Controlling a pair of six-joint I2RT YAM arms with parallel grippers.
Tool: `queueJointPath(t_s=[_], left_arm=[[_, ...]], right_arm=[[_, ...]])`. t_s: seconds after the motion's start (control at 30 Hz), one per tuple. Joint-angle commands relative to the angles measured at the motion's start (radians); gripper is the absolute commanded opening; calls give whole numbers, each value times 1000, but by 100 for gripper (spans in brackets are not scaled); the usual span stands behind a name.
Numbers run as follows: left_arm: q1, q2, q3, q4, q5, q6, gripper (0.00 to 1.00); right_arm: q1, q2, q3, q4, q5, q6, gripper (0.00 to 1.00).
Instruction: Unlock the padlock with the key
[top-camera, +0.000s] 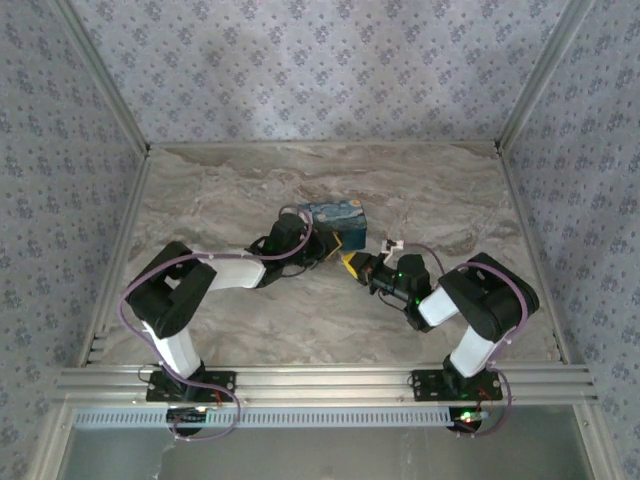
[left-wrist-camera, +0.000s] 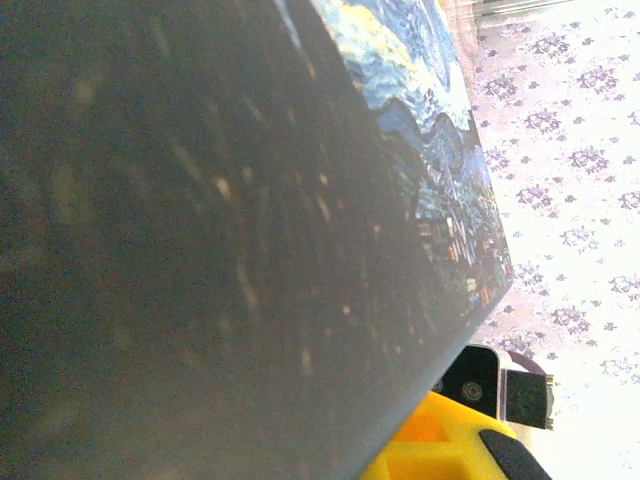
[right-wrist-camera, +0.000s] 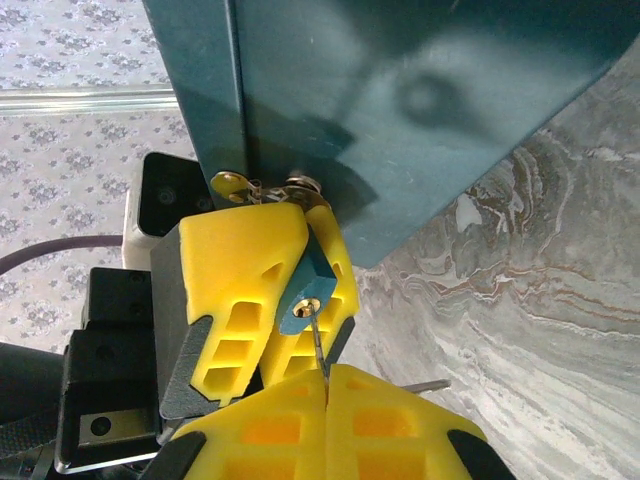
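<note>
The small blue padlock (right-wrist-camera: 305, 292) hangs from the brass hasp (right-wrist-camera: 262, 186) on the dark painted box (right-wrist-camera: 400, 100). My left gripper (right-wrist-camera: 308, 235) is shut on the padlock, one yellow finger on each side of its body, with the keyhole end facing my right gripper. My right gripper (right-wrist-camera: 326, 375) is shut on the key (right-wrist-camera: 318, 345). The key's thin blade points up and its tip is at the brass keyhole. In the top view the left gripper (top-camera: 328, 246) and the right gripper (top-camera: 352, 265) meet just in front of the box (top-camera: 335, 215).
The box (left-wrist-camera: 250, 250) sits mid-table on the marble top (top-camera: 240, 180) and is very close to the left wrist camera. A thin metal piece (right-wrist-camera: 425, 385) sticks out beside the right fingers. Patterned walls enclose the table on three sides.
</note>
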Motion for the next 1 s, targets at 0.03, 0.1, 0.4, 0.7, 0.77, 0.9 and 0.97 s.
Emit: queueJointPath(t_s=[0.03, 0.1, 0.4, 0.7, 0.77, 0.9, 0.97], left_arm=[[-18, 13, 13, 38, 38, -8, 9], [-19, 17, 19, 36, 42, -8, 9], [-24, 21, 16, 48, 48, -13, 10], [-24, 32, 15, 68, 51, -19, 10], [-25, 32, 13, 72, 50, -19, 10], [-24, 31, 9, 82, 46, -22, 10], [-22, 28, 4, 82, 46, -22, 10]], right_arm=[[-9, -30, -14, 50, 16, 4, 0], [-12, -25, -10, 50, 15, 5, 0], [-16, -7, 37, 49, 5, 12, 0], [-6, -7, 50, 50, 3, 1, 0], [-6, -4, 47, 48, 1, -1, 0], [-1, -12, 38, 49, -5, -14, 0], [-1, -21, 21, 49, -4, -18, 0]])
